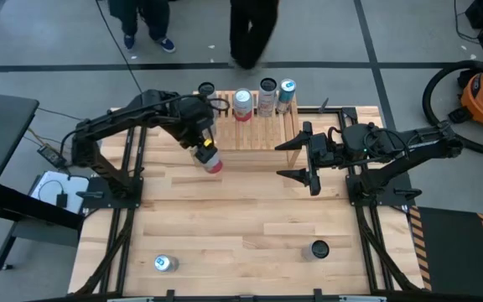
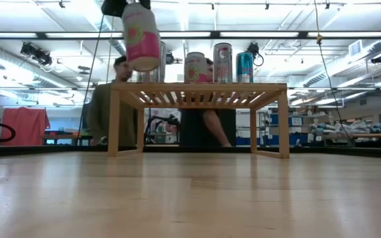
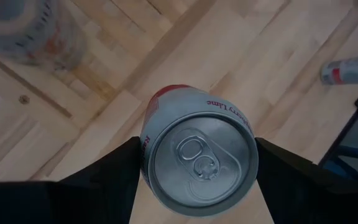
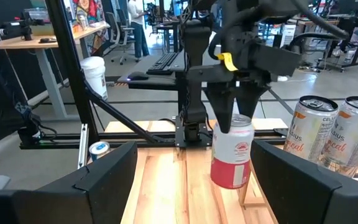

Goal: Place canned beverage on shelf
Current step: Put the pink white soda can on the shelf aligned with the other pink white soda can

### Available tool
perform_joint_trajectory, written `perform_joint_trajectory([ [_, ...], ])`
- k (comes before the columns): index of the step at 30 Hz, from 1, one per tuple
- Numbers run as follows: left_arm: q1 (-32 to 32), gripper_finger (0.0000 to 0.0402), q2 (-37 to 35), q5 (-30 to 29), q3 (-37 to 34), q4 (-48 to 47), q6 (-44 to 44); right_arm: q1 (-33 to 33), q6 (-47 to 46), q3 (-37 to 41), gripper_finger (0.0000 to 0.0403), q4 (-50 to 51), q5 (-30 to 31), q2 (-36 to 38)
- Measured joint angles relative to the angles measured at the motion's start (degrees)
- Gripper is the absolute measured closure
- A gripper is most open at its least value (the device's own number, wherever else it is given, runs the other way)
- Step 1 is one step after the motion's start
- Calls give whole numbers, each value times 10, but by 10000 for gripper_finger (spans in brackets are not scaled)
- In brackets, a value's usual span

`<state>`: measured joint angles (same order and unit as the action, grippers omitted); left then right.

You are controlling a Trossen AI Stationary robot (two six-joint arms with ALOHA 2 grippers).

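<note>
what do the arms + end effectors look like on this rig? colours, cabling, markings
Both arms are matte black with boxy jointed links on black frame mounts. The left end effector has two tapering black fingers under a blocky wrist housing with a small yellow tag. The right end effector has matching long black fingers. Thin black cables run along the links. No legible markings.

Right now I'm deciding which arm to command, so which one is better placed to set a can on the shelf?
Left. Its pincer already holds the pink-and-white can in the air beside the wooden shelf. The right pincer waits open and empty at the shelf's other end.
</note>
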<state>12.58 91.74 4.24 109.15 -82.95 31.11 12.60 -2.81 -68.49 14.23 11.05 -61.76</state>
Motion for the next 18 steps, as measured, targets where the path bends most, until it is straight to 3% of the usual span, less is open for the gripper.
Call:
perform_joint_trajectory([
  [18,27,123,153,-4,219,-72,-48,0,0,0,79,1,0,0],
])
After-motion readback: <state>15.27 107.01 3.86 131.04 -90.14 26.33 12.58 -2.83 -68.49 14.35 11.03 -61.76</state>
